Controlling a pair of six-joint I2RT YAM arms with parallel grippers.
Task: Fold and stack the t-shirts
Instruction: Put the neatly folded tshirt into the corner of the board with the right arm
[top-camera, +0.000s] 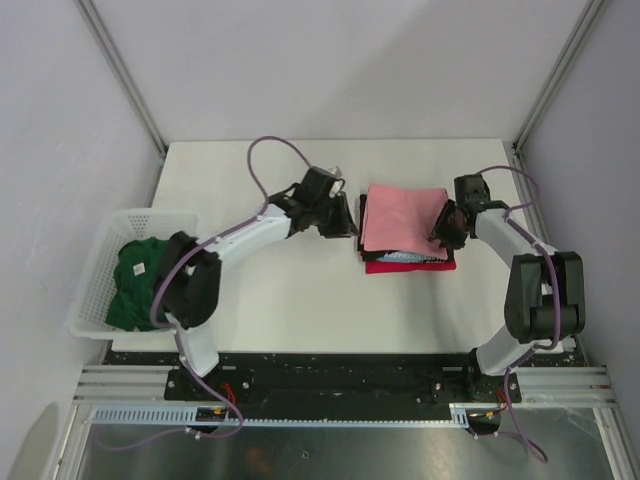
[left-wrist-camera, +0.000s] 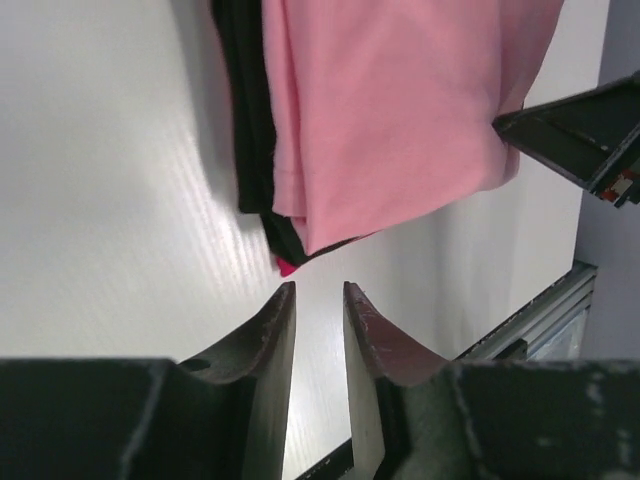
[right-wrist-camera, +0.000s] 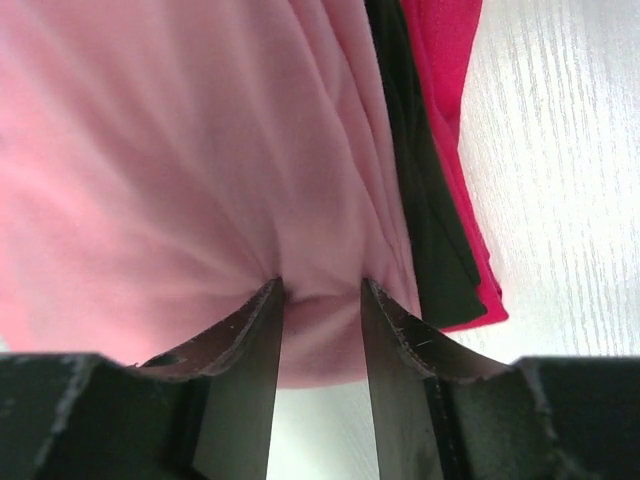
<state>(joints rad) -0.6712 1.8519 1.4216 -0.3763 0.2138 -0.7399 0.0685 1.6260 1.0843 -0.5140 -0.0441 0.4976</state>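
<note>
Top external view: the right gripper (top-camera: 441, 230) presses on the edge of the pink tee (top-camera: 400, 222), which lies on the black tee (right-wrist-camera: 425, 220) and red tee (right-wrist-camera: 450, 80) (both folded), while the left gripper (top-camera: 351, 216) sits open and empty alongside; a sideways tug could drag the pile askew.

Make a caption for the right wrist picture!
Right fingers press on the pink t-shirt, cloth bunched between them, over black t-shirt and red t-shirt.

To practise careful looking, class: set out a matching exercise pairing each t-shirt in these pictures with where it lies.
Things:
1 pink t-shirt
2 red t-shirt
3 black t-shirt
4 green t-shirt

Places:
A in the white basket
B folded, on top
C folded, at the bottom
D between pink and red

Pairs: 1-B, 2-C, 3-D, 4-A
</note>
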